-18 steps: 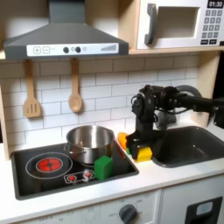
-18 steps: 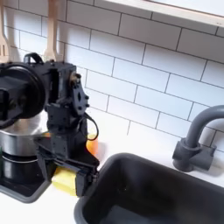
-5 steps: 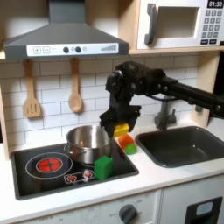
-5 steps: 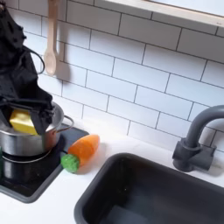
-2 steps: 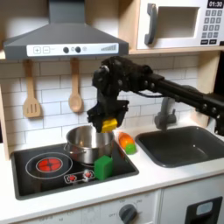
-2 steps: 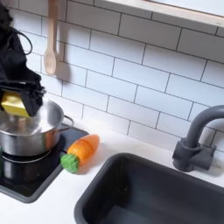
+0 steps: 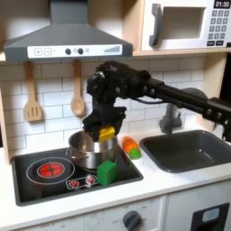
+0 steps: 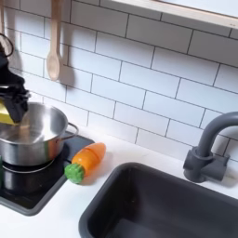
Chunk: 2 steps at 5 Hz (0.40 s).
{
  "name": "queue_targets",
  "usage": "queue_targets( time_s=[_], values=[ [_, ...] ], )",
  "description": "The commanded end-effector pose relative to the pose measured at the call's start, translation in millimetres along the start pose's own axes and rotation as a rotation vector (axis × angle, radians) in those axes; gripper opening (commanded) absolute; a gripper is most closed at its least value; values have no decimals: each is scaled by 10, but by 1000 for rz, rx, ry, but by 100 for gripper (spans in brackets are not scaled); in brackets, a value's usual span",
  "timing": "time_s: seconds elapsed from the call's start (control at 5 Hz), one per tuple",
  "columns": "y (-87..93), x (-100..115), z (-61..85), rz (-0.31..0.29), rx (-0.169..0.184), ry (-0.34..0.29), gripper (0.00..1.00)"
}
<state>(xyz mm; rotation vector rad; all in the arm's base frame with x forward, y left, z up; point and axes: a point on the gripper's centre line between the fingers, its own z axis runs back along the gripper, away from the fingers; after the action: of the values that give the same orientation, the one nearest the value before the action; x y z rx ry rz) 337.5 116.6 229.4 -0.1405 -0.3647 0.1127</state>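
Your pincer (image 7: 106, 132), pinching the yellow block (image 7: 107, 133), has moved leftward over the steel pot (image 7: 90, 149); the carrot (image 8: 87, 160) lies beside it.

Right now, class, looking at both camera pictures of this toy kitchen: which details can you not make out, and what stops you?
- Gripper jaws: blurred in the first exterior view; cut off by the left edge in the second exterior view.
- Yellow block: its shape is partly covered by the fingers.
- Steel pot inside: the near wall hides the bottom in both exterior views.
- Toy carrot: too small in the first exterior view to tell its leaves apart.
- Microwave button labels: too small.
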Motion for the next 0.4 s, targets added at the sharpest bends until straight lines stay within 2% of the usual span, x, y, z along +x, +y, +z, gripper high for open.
queue_targets(
  time_s=[0.0, 0.2],
  values=[
    [-3, 75, -70, -5, -6, 29, 0],
    [45, 126, -101, 9, -4, 34, 0]
  ],
)
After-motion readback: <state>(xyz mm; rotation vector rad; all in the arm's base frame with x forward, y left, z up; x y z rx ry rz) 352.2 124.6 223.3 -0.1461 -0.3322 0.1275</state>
